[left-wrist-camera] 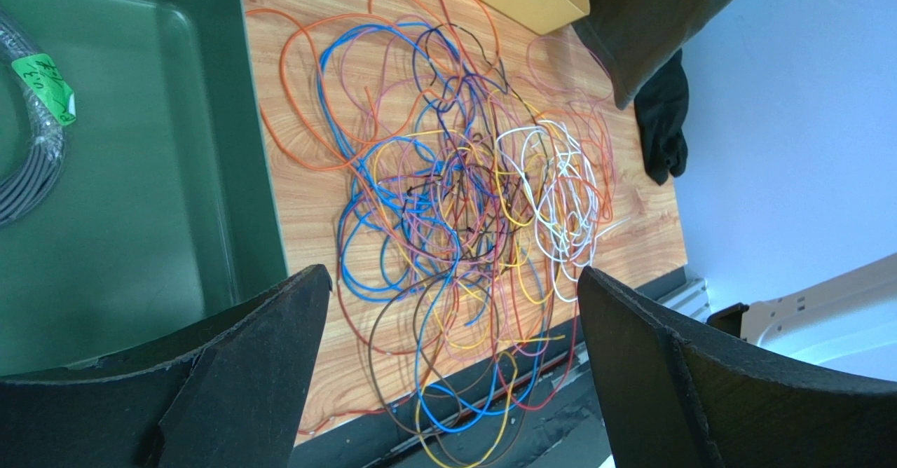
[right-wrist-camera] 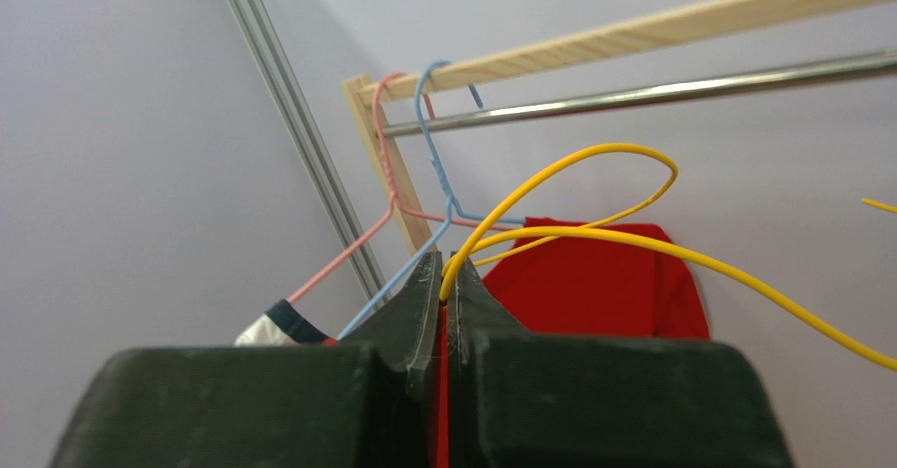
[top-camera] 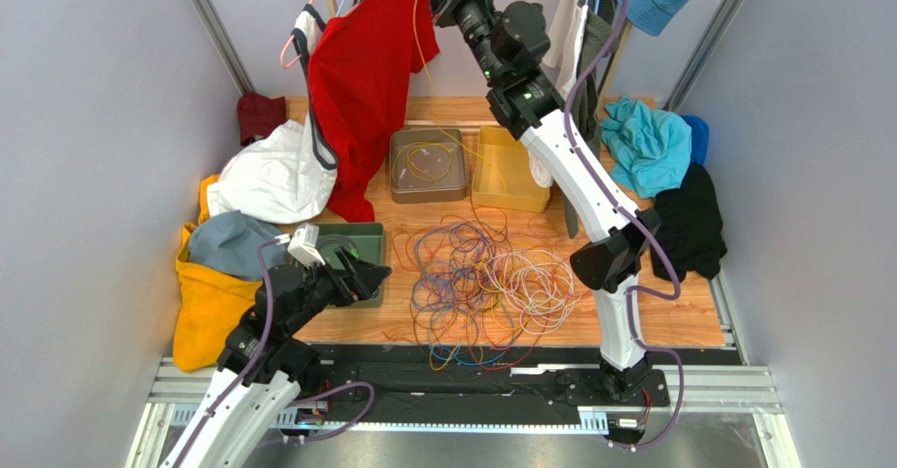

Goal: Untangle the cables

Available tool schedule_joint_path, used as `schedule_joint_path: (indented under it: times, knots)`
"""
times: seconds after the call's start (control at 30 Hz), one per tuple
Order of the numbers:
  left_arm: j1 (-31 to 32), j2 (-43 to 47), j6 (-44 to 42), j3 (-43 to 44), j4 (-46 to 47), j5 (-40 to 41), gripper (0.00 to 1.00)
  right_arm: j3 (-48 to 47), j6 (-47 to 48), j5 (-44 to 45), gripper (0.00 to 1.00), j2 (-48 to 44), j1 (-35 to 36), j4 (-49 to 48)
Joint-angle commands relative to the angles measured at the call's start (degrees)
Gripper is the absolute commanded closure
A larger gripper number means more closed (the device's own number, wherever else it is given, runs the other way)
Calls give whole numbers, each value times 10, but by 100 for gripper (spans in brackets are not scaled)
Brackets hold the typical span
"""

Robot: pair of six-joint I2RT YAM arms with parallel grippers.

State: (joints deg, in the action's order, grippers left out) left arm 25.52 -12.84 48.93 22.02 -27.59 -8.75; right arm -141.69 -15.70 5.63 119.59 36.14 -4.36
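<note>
Where the tabletop (top-camera: 695, 316) meets its dark near border, a few loops of the cables (top-camera: 484, 279) spill over the edge. The bulk of them lies as one many-coloured heap in the middle of the wood.

The left pincer (left-wrist-camera: 453, 289) hangs low at the near left with its jaws spread wide and nothing between them, over the rim of the green tray (top-camera: 371, 239). The heap lies just to its right and a little beyond, so this arm is by far the nearer one. Its way to the heap looks open. The tray wall bounds it on the left, and a black cloth (top-camera: 690, 221) sits well past the heap on the right.

Farther back, a grey tray (top-camera: 426, 163) and a yellow tray (top-camera: 505, 169) stand side by side behind the heap.

Farthest and highest, the right pincer (right-wrist-camera: 442, 268) is clamped tight on one yellow cable (right-wrist-camera: 590, 190), up beside the red shirt (top-camera: 363, 69) under the rail (right-wrist-camera: 653, 95). That strand bows out and slants down to the right. Where its lower end lies I cannot tell. Any further pull would likely have to go along that slanting line, with little headroom left and the hangers close by.
</note>
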Motion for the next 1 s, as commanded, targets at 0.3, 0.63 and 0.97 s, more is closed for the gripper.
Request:
schedule_joint_path:
  times: [0.3, 0.63, 0.97]
  knots:
    - [1, -6, -9, 0, 31, -13, 4, 32, -40, -23, 100, 49, -22, -88]
    - [1, -21, 0, -13, 57, -18, 4, -39, -86, -38, 100, 59, -23, -131]
    - [2, -23, 4, -15, 65, -17, 4, -6, -114, -69, 100, 65, -27, -153]
